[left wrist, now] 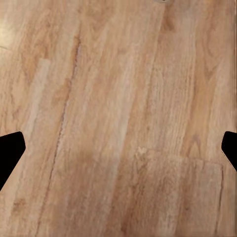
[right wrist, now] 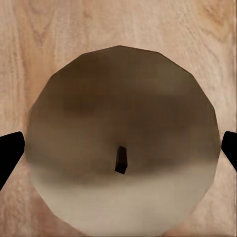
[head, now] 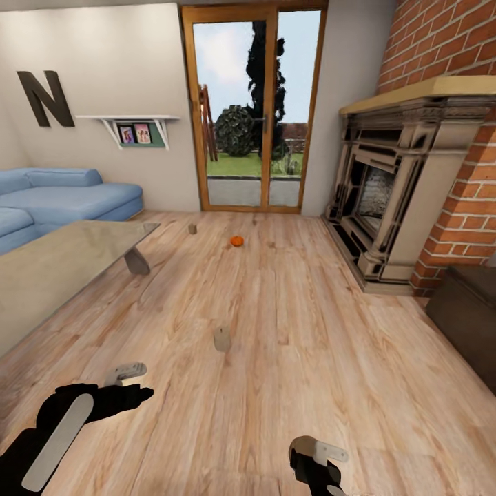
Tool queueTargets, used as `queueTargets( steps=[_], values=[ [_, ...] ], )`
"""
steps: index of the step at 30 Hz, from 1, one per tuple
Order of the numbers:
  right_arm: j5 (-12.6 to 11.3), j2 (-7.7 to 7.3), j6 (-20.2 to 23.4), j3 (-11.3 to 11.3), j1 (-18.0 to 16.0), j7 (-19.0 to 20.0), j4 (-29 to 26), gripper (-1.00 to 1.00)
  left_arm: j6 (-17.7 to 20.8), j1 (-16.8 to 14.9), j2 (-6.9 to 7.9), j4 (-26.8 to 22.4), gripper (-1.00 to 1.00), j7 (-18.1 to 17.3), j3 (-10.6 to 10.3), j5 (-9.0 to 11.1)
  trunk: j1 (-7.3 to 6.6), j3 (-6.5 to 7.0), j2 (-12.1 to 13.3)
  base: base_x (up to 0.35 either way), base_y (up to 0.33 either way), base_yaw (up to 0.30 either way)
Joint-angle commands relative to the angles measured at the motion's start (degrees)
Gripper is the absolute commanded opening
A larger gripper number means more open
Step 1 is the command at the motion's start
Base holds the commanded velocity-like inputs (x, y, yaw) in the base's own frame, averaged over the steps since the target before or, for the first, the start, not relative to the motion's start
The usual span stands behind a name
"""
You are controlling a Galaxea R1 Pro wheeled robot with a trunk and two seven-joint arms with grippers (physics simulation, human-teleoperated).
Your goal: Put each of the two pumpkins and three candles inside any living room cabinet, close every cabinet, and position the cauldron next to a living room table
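The right gripper (head: 324, 460) sits low at the near edge of the head view, its black body pointing down at the wooden floor (head: 289, 331). In the right wrist view its dark fingertips (right wrist: 11, 150) stand wide apart on either side of a candle (right wrist: 123, 143) seen from above, a round pale top with a short dark wick at its middle. The jaws are closed on its sides and hold it.

The left gripper (head: 127, 386) hangs to the other side, its arm black with a grey strip along the forearm, reaching forward and slightly inward above the planks. In the left wrist view its fingertips (left wrist: 10, 150) show only as dark corners at the edges with bare floorboards between them, so it is spread and empty.

Ahead of both grippers, roughly between them, a second candle (head: 222, 339) stands upright on the floor. Further out, a pumpkin (head: 236, 240) lies on the boards, and a third candle (head: 192, 228) stands beyond the table (head: 62, 269), whose glossy grey top stretches ahead of the left gripper. Behind it is a blue sofa (head: 62, 200) under a white wall shelf (head: 131, 127) and a big dark letter N (head: 45, 98).

A glazed door (head: 251, 114) in a wooden frame closes the far wall. Ahead of the right gripper and outward, a fireplace (head: 386, 200) sits in a brick wall (head: 448, 41), with the corner of the dark brown cabinet (head: 468, 310) nearer.
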Motion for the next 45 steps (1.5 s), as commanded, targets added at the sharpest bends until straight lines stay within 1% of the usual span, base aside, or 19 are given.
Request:
queueTargets(
  steps=[1,5,11,20,27,45],
  values=[
    [-0.51,0.00,-0.22,0.50,-0.05,-0.27,0.03,-1.00,0.10,-0.02,0.06,-0.06,1.00,0.62,-0.08,0.61,-0.24,0.13,0.39,0.000,0.000,-0.224],
    [-0.51,0.00,-0.22,0.50,-0.05,-0.27,0.03,-1.00,0.08,-0.02,0.05,-0.06,1.00,0.69,-0.08,0.61,-1.11,0.85,2.00,0.000,0.000,-0.130],
    [-0.51,0.00,-0.24,0.51,-0.05,-0.29,0.03,-1.00,0.10,-0.02,0.05,-0.08,1.00,0.74,-0.07,0.61,-2.43,1.93,4.40,-0.008,0.000,-0.017],
    [-0.51,0.00,-0.27,0.52,-0.05,-0.29,0.03,-1.00,0.08,-0.02,0.02,-0.06,1.00,0.83,-0.08,0.61,-4.41,3.55,8.01,-0.153,0.019,-0.004],
    [-0.51,0.00,-0.27,0.50,-0.05,-0.30,0.03,-1.00,0.07,-0.02,-0.03,-0.06,1.00,0.81,-0.08,0.61,-5.95,4.95,10.82,-0.007,0.001,-0.067],
    [-0.42,0.00,-0.68,0.59,-0.05,-0.26,0.20,-1.00,0.08,-0.02,-0.04,-0.06,1.00,0.83,-0.08,0.78,-9.90,8.19,18.04,0.000,0.000,-0.002]
  ],
)
